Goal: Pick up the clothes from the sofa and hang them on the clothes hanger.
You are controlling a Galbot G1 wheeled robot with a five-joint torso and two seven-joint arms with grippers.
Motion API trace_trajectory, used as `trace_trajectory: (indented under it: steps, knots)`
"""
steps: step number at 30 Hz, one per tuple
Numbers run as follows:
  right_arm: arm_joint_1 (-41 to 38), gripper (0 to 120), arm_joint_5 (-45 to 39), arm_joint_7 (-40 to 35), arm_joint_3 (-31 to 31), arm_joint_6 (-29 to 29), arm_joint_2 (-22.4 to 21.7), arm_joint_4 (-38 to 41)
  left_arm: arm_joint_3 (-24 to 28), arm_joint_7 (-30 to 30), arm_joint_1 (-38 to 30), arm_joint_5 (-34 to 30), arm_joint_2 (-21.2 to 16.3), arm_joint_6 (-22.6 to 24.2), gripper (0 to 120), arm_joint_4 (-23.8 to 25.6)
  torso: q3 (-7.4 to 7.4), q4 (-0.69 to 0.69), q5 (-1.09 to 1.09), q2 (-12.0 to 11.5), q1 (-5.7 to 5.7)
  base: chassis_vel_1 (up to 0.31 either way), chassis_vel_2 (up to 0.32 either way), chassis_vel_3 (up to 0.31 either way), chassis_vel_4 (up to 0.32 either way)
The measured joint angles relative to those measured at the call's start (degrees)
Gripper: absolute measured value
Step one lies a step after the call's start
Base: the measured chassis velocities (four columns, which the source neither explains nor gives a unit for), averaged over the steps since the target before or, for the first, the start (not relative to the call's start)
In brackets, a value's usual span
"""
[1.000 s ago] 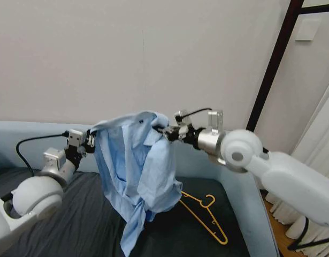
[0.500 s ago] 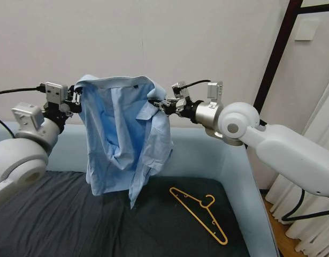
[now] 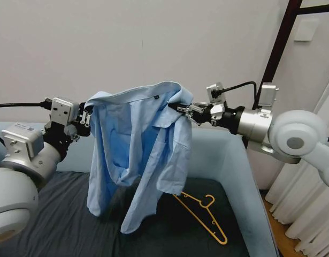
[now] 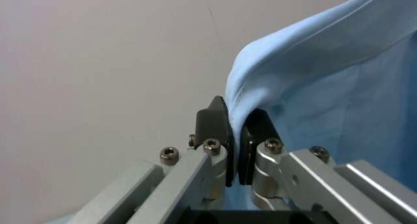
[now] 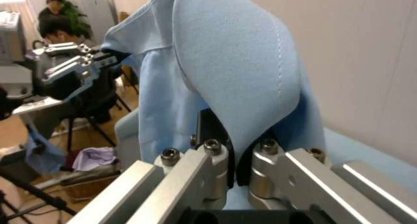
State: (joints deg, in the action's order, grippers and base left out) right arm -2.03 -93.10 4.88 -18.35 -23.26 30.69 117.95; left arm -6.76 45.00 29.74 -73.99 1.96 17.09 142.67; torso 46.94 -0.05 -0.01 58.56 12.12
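Shirt hangs mid-frame, stretched between the two grippers. Left gripper at centre-left pinches one shoulder edge, right gripper just right of centre pinches the other. Sofa runs across the lower frame, behind and under the shirt. Shirt tails hang low over the seat; contact can't be told. Clothes hanger lies flat on the seat, lower right of centre, just right of the shirt's hem. Wall sits behind everything, post upper right, curtain lower right edge.
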Motion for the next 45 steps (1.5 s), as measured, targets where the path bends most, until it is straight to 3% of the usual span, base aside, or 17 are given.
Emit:
trace_trajectory:
  steps: [4,5,9,10,14,19,24,25,29,36,41,42,45]
  knots:
    - [5.49,0,3.99,0.4,-0.63,-0.03,2.43,-1.12,3.31,1.6,3.25,0.85,6.7,2.58,0,-5.01,0.02,-0.01,-0.04,-0.01,0.01,0.0,0.0,0.0,0.0]
    - [5.49,0,3.99,0.4,-0.63,-0.03,2.43,-1.12,3.31,1.6,3.25,0.85,6.7,2.58,0,-5.01,0.02,-0.01,-0.04,-0.01,0.01,0.0,0.0,0.0,0.0]
    - [11.28,0,13.4,2.47,-5.94,2.23,6.95,-6.36,9.45,0.68,5.45,7.22,16.04,2.97,0,-16.32,0.04,-0.01,-0.06,-0.02,0.02,0.0,0.0,0.0,0.0]
    - [11.28,0,13.4,2.47,-5.94,2.23,6.95,-6.36,9.45,0.68,5.45,7.22,16.04,2.97,0,-16.32,0.04,-0.01,-0.06,-0.02,0.02,0.0,0.0,0.0,0.0]
    - [13.27,0,20.7,3.66,-11.37,4.15,11.2,-13.87,14.95,0.67,5.06,9.02,22.55,3.11,0,-23.6,0.04,-0.01,-0.03,-0.02,0.02,0.0,0.0,0.0,0.0]
    - [13.4,0,26.08,5.44,-17.46,6.33,14.53,-19.27,21.1,0.49,4.99,11.62,27.11,2.87,0,-26.93,0.03,0.0,-0.01,-0.02,0.02,0.0,0.0,0.0,0.0]
    - [14.42,0,35.08,11.17,-24.53,11.25,21.34,-33.11,28.09,-0.46,4.28,17.55,36.79,1.58,0,-36.79,0.03,-0.02,-0.02,-0.02,0.02,0.0,0.0,0.0,0.0]
    - [14.42,0,35.08,11.17,-24.53,11.25,21.34,-33.11,28.09,-0.46,4.28,17.55,36.79,1.58,0,-36.79,0.03,-0.02,-0.02,-0.02,0.02,0.0,0.0,0.0,0.0]
    - [14.99,0,39.26,15.31,-24.9,14.95,26.3,-45.58,29.91,-1.53,3.74,19.53,41.53,0.44,0,-44.53,0.03,-0.03,-0.02,-0.03,0.02,0.0,0.0,0.0,0.0]
    - [14.8,3,43.58,15.77,-23.45,16.1,29.12,-51.4,30.7,-1.8,3.13,20.18,43.98,0.05,0,-47.55,0.02,0.0,-0.02,-0.03,0.02,0.0,0.0,0.0,0.0]
    - [15.86,25,51.13,10.45,-21.08,15.33,27.63,-49.53,30.8,-1.17,3.1,19.21,45.21,0.15,0,-48.7,0.02,-0.01,-0.02,-0.02,0.02,0.0,0.0,0.0,0.0]
    - [15.86,25,51.13,10.45,-21.08,15.33,27.63,-49.53,30.8,-1.17,3.1,19.21,45.21,0.15,0,-48.7,0.02,-0.01,-0.02,-0.02,0.02,0.0,0.0,0.0,0.0]
    - [16.32,38,54.4,6.77,-20.23,12.34,24.75,-45.9,30.66,-0.94,3.17,19.01,45.74,0.2,0,-49.45,0.02,-0.01,-0.02,-0.02,0.02,0.0,0.0,0.0,0.0]
